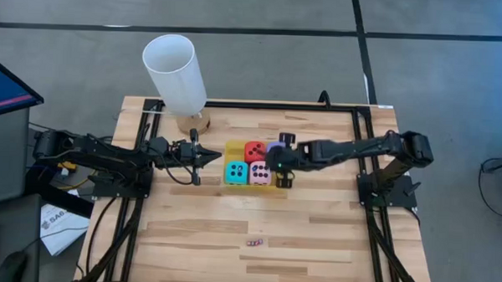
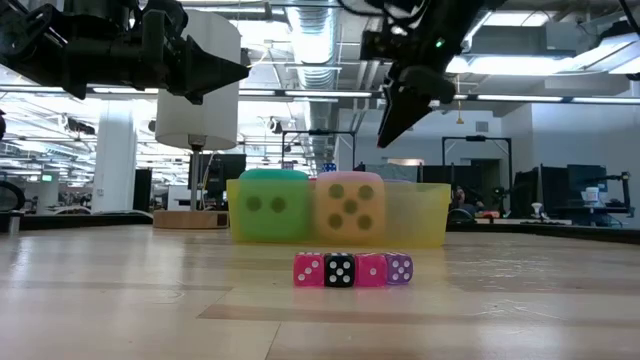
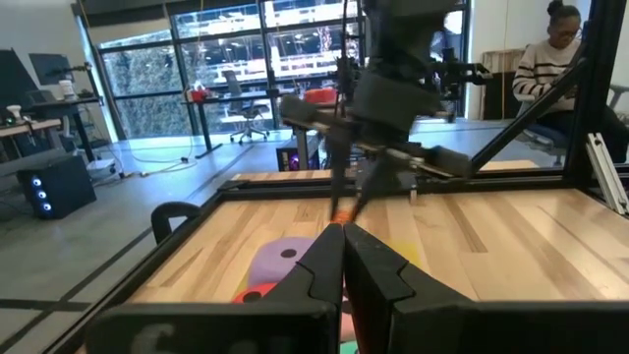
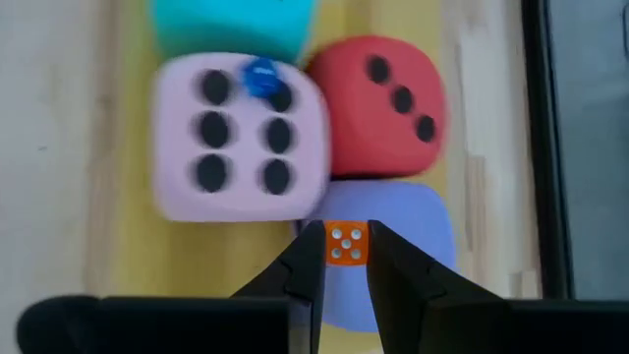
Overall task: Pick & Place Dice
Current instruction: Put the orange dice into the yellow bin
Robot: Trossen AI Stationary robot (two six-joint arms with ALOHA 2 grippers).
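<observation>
Sitting packed together in a yellow tray point(image 1: 234, 145) at the centre of the high view: red die point(image 1: 255, 151) and purple die point(image 1: 275, 146) in the upper row, cyan die point(image 1: 236, 171) and pink die point(image 1: 260, 172) in the lower row. Showing three pips on the red die, six on the pink die in the right wrist view. Standing side by side in the low view, cyan die looking green, pink die showing five pips through the tray's translucent wall.

Hovering just above the purple die, right of the pink die: right gripper point(image 4: 345, 258), grasping a tiny orange die point(image 4: 345, 243) between its fingertips. Reaching in from the right of the high view along a dark arm.

Waiting at centre left of the high view, just left of the tray: left gripper point(image 1: 210, 158), clenched tight on nothing.

Lying in a row on the wooden surface point(image 1: 315, 235) at lower centre: four tiny dice point(image 2: 352, 269), two pink, one black, one purple. Standing at upper left of the high view: white cylinder point(image 1: 175, 71) on a round wooden base point(image 1: 193, 121). Sitting at upper right of the left wrist view, beyond the surface: a person point(image 3: 562, 59) in a striped top.
</observation>
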